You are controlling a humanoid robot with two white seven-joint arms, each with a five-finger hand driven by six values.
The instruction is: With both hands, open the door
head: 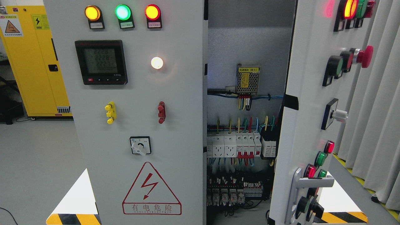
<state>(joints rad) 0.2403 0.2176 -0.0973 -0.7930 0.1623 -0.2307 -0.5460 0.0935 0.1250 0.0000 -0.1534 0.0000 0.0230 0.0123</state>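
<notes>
Rightward, open door (307,125) beside exposed wiring (240,150), breakers (232,145).

I cannot read the digits on the meter (101,62); they blur. The right door (312,109) is cut off at the top and bottom edges, its lowest buttons partly hidden behind the handle (307,182).

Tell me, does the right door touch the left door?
Apart. The head view shows the right door swung open, with wiring visible in the wide gap beside the left door.
</notes>
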